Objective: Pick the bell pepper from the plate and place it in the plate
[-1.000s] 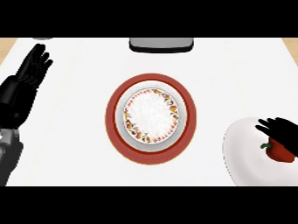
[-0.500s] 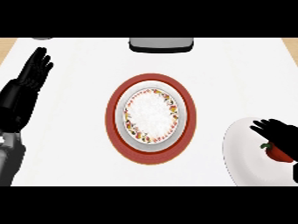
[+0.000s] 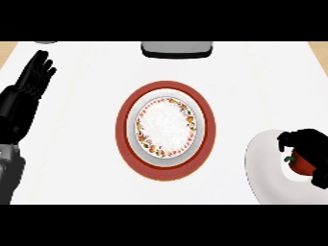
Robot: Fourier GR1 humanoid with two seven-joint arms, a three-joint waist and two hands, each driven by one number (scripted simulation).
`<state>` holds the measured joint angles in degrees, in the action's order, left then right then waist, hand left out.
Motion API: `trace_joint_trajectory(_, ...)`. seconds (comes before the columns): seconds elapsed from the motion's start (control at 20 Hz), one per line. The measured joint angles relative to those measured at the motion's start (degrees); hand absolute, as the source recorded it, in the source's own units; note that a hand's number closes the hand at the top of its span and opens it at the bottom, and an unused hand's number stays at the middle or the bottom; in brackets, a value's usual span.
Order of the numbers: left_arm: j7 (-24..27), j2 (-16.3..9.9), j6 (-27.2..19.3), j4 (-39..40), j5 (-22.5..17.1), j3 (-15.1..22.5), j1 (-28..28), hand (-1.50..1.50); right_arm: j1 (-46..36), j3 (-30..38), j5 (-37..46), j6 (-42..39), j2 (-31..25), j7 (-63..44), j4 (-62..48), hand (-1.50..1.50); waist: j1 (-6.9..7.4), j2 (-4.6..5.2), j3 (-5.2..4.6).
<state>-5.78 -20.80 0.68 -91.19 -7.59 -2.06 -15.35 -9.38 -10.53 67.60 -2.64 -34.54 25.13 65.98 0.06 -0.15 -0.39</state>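
Right robot hand (image 3: 317, 153) curls round the bell pepper (image 3: 299, 165) on its white plate (image 3: 266, 168) — likely light, smooth-skinned and slippery, best cupped around its body.

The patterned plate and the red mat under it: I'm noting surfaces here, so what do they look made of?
The patterned plate looks like glazed ceramic: white centre, printed floral rim, smooth finish. The red mat beneath looks matte, perhaps woven or plastic; its flat, even colour with a darker edge leaves that open.

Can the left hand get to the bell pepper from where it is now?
Probably not. The left hand rests open at the far left, while the bell pepper lies on the white plate at the right edge, already wrapped by the right hand.
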Motion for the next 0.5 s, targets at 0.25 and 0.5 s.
trace_joint_trajectory(0.25, 0.9, 0.2, -0.3, 0.2, 0.5, -0.7, 0.9, 0.00, 3.2, 6.3, -2.8, 3.0, 1.9, -6.1, 1.8, 1.50, -1.34, -0.36, -0.27)
trace_joint_trajectory(0.5, 0.6, 0.0, -0.6, -0.8, 0.7, -1.2, 2.6, 0.00, 9.3, 16.3, -7.2, 4.6, 4.3, -19.3, 4.1, 1.50, -2.94, -0.78, -0.23)
